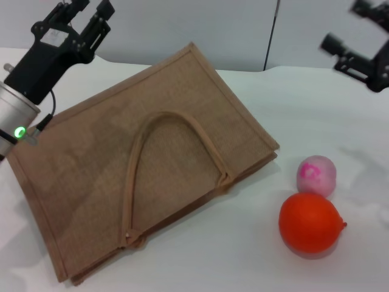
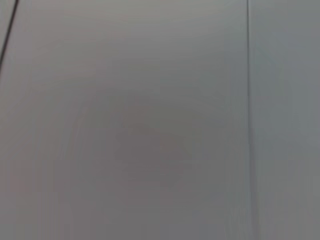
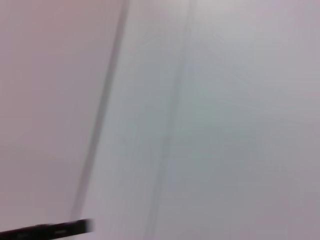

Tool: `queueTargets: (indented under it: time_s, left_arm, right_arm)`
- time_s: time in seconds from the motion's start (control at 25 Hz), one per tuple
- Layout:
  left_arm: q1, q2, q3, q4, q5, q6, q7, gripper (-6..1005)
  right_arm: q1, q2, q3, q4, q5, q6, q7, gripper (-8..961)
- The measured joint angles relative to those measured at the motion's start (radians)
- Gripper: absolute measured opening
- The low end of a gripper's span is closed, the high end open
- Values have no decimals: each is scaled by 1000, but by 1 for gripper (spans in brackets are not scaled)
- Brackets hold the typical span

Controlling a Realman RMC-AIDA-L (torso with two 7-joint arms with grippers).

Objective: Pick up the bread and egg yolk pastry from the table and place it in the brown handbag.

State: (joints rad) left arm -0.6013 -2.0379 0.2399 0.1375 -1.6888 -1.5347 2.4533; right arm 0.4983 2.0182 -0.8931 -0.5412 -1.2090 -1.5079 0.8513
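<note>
The handbag (image 1: 146, 164) is lying flat on the white counter (image 1: 243, 255), handles on top. The left hand (image 1: 85, 15) is hanging above its far left corner, fingers spread and empty. The right hand (image 1: 358, 30) is hovering far right, spread too, well beyond a pink ball (image 1: 316, 174) touching an orange fruit (image 1: 310, 223).

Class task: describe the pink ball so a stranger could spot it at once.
Start at the big brown handbag lying flat on the white table. Off its right-hand corner sit two round things, touching. The pink ball is the smaller, farther one, with a magenta mark; the orange fruit is plain.
</note>
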Motion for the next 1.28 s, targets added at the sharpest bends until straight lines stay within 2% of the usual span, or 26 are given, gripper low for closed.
queueTargets:
  time_s: [0.2, 0.36, 0.52, 0.72, 1.28]
  left_arm:
    - [-4, -2, -46, -159, -131, 36, 248, 638]
    - [-10, -4, -68, -231, -229, 62, 335, 650]
    - [-12, -5, -83, -280, -309, 90, 346, 662]
    - [-3, -5, -84, -281, -319, 93, 342, 648]
    - [-7, -4, -76, -283, -315, 93, 341, 645]
  right_arm:
    - [16, 3, 81, 250, 186, 2, -345, 867]
    - [22, 4, 96, 393, 372, 10, -509, 866]
    - [28, 3, 99, 490, 569, 50, -563, 866]
    - [25, 4, 100, 541, 675, 81, -568, 865]
    - [40, 4, 98, 547, 674, 151, -561, 865]
